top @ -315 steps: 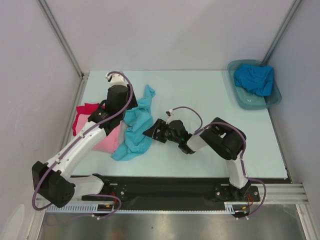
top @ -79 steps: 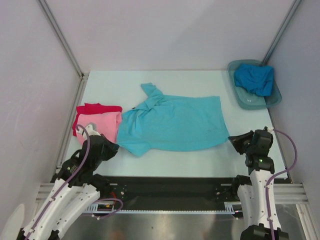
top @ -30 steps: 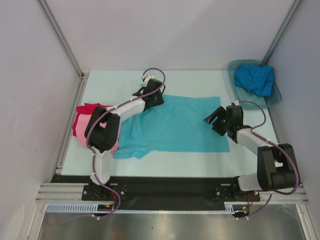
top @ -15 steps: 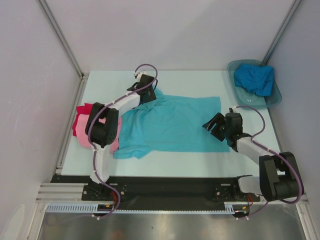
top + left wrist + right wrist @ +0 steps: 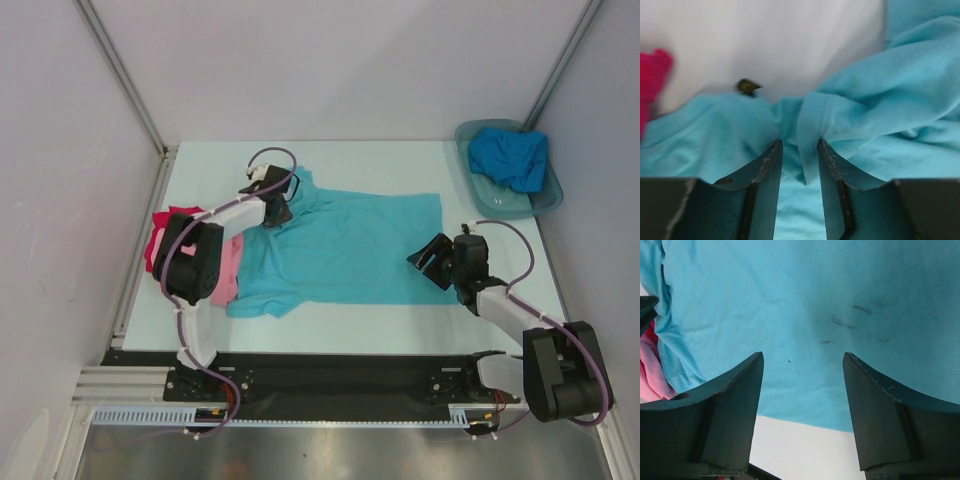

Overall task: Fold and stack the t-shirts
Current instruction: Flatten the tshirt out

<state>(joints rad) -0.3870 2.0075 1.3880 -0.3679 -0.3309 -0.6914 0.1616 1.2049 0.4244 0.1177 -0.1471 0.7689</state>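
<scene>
At far-left corner of the turquoise t-shirt point(image 5: 350, 245), your left gripper point(image 5: 799, 145) is part open over a fold; right gripper point(image 5: 802, 360) gapes wide over the right hem, table point(image 5: 455, 195) showing beyond.

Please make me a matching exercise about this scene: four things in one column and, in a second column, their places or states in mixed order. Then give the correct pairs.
Column one
1. turquoise t-shirt
2. blue t-shirt
3. pink t-shirt
4. right gripper

Column two
A. crumpled in the grey tub
B. open, above the turquoise cloth
C. spread over the middle of the table
D. at the table's left side, beside the left arm

Pairs: 1-C, 2-A, 3-D, 4-B
</scene>
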